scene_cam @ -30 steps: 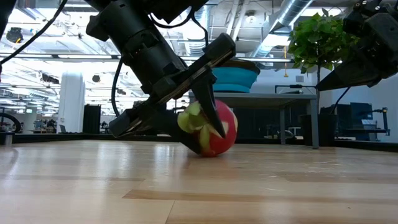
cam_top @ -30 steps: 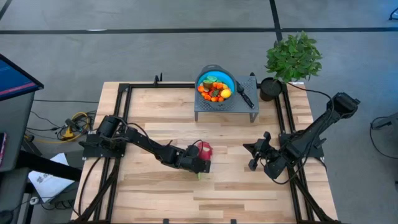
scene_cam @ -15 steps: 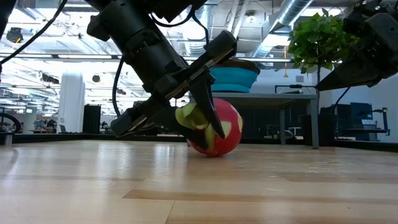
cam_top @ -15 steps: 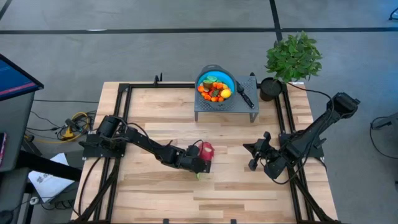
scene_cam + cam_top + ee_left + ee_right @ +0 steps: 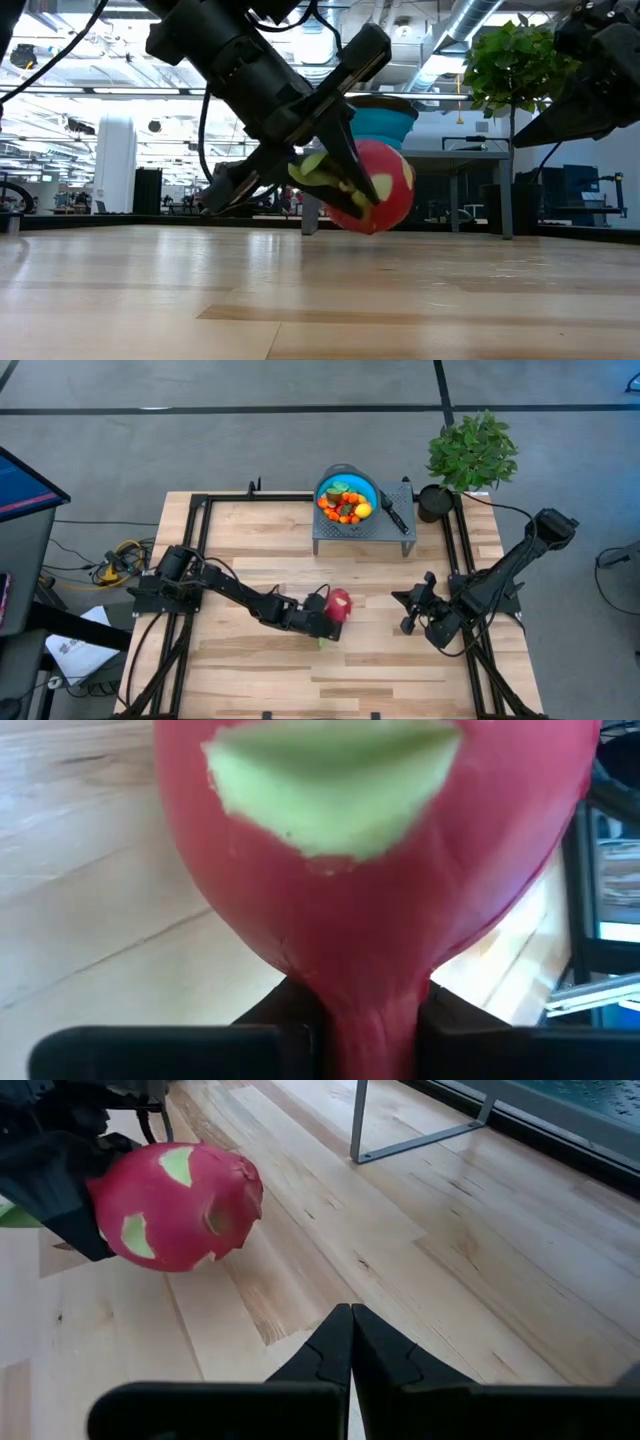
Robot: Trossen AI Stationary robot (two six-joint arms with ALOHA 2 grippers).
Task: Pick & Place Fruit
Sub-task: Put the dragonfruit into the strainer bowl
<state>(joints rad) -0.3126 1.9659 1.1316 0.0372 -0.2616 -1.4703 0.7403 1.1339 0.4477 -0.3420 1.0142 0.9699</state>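
Low view: dragon fruit (image 5: 380,187) in left gripper (image 5: 345,180) (lifted)

high cam overhead, low cam table-level, wrist cams close, all share dragon fruit (image 5: 338,603)

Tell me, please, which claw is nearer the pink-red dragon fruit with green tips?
Left. The left claw is clamped on the pink-red dragon fruit, lifted off the table; the right claw waits shut, apart, on its far side.
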